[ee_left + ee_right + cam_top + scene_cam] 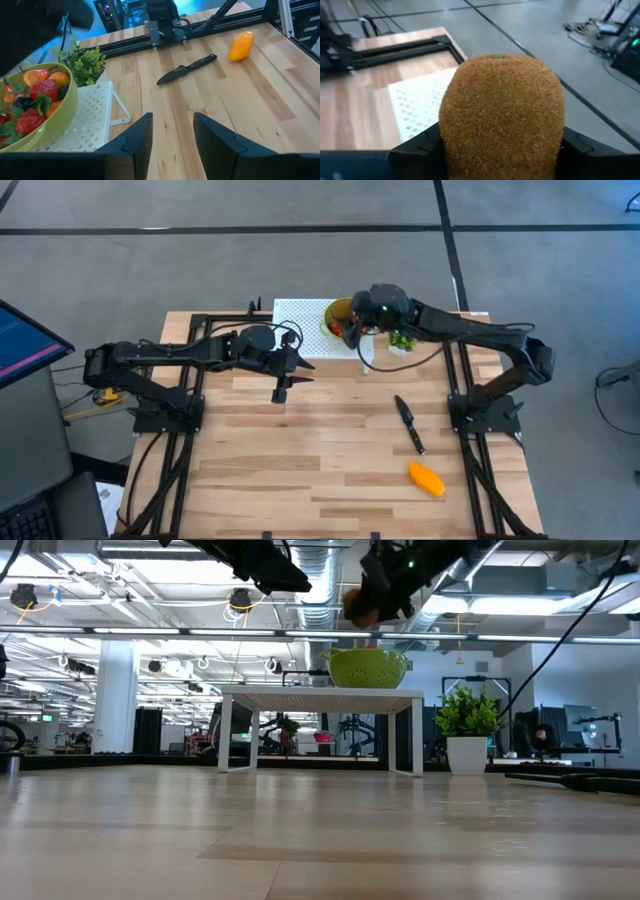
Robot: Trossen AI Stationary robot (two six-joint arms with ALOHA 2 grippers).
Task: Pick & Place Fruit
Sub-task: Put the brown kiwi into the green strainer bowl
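The right end effector [352, 328] hung above the green bowl [338, 315] at the far side of the counter [330, 450], and its fingers were clamped on the brown kiwi [502, 117], which filled most of the right wrist view and bulged out between the two dark fingers. In the low view the kiwi [358, 604] showed as a brown lump held in the air above the bowl [368, 668], clear of its rim. The bowl stood on a small white perforated stand [300, 328], and the left wrist view showed it loaded with red, orange and dark fruit pieces [37, 95]. A small green potted plant [402, 340] stood just beside the stand, on the right arm's side. The left end effector [283, 390] hovered over bare wood near the stand's front edge, its fingers [136, 142] parted by a moderate gap with nothing between them. A slim black knife [409, 424] lay flat on the counter on the right arm's side, and the orange-yellow mango [427, 478] lay nearer the front edge, close to the knife's handle end but apart from it.
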